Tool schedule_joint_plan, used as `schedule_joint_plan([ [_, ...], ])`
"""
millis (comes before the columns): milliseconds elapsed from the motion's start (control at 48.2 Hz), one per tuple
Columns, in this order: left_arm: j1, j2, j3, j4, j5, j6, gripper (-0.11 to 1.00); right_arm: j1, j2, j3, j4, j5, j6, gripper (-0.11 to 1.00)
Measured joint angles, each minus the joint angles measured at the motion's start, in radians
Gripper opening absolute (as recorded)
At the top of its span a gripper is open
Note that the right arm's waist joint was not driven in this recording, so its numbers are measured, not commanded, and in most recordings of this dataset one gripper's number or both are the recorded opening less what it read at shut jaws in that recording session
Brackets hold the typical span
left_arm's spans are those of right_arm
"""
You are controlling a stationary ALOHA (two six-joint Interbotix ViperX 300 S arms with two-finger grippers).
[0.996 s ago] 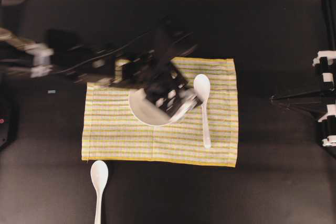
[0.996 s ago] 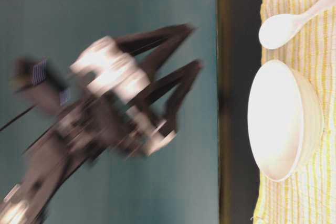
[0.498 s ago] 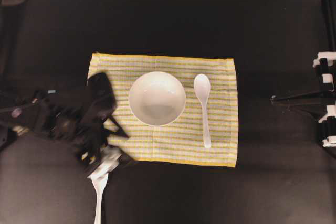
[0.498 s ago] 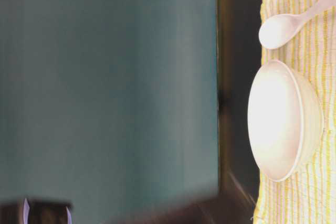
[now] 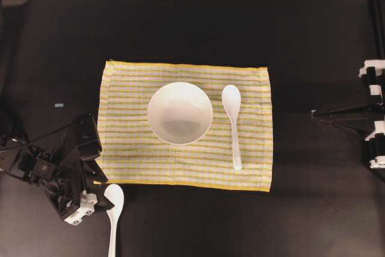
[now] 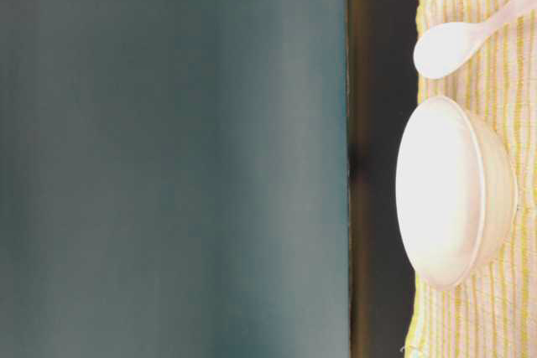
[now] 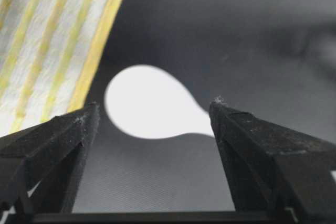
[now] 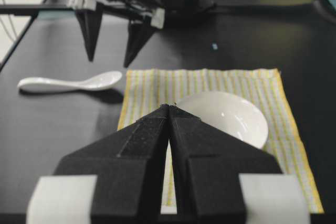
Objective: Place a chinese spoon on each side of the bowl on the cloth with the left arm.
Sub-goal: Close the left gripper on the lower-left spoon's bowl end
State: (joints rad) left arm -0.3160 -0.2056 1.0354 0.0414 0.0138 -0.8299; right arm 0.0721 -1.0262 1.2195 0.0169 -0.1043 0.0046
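The white bowl [image 5: 180, 113] sits in the middle of the striped cloth [image 5: 132, 148]. One white chinese spoon [image 5: 233, 124] lies on the cloth just right of the bowl. A second chinese spoon [image 5: 113, 209] lies on the black table off the cloth's near left corner. My left gripper [image 5: 93, 194] hovers just left of that spoon's scoop, open. In the left wrist view the scoop [image 7: 149, 103] shows ahead between the wide-apart jaws of my left gripper [image 7: 155, 111], untouched. My right gripper [image 8: 169, 106] is shut and holds nothing.
The right arm's base [image 5: 373, 118] stands at the table's right edge. A small pale scrap [image 5: 58, 105] lies left of the cloth. From table level the bowl [image 6: 453, 194] and the placed spoon [image 6: 453, 44] show on the cloth [image 6: 503, 308].
My left arm swung from above the bowl down to the near left, ending beside the spoon off the cloth, gripper staying open. Bowl, cloth and both spoons stayed put.
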Motion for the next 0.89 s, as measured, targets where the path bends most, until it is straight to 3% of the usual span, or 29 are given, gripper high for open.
schedule_joint_plan([
  [270,0.000,0.055,0.011,0.000,-0.061,-0.005,0.80,0.000,0.000,0.003,0.000,0.000,0.002,0.00],
  [394,0.000,0.077,0.005,0.000,-0.106,-0.021,0.73,0.000,-0.002,0.006,-0.002,0.000,0.000,0.00],
  [560,0.002,0.091,0.003,-0.002,-0.121,-0.028,0.51,0.000,-0.002,0.009,0.000,0.000,0.002,0.00],
  [788,0.003,0.109,-0.008,-0.002,-0.112,-0.032,0.10,0.000,0.000,0.012,0.000,0.000,0.002,0.00],
  [892,0.023,0.107,-0.017,-0.002,-0.092,-0.043,0.05,0.000,-0.002,0.014,0.000,0.000,0.000,0.00],
])
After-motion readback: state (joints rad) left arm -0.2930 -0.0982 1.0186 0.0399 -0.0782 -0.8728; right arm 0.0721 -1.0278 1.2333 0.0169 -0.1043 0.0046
